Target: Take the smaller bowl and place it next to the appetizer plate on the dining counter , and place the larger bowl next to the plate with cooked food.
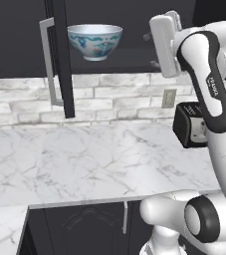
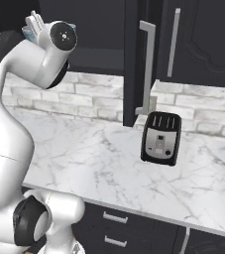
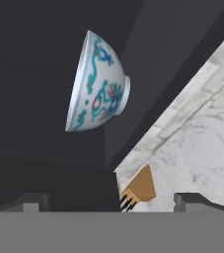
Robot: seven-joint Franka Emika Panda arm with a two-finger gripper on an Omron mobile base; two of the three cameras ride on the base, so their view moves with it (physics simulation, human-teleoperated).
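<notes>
I count one larger bowl (image 3: 97, 84) in the open upper cabinet (image 1: 134, 30), ahead of my gripper (image 3: 106, 200), untouched; fingers (image 3: 34, 201) spread wide, nothing held. One toaster (image 2: 160, 137) on the worktop (image 1: 84, 159).

The larger bowl (image 1: 94, 41) (image 3: 97, 82), deep white porcelain painted with blue, red and green, stands upright on the open dark cabinet's shelf
</notes>
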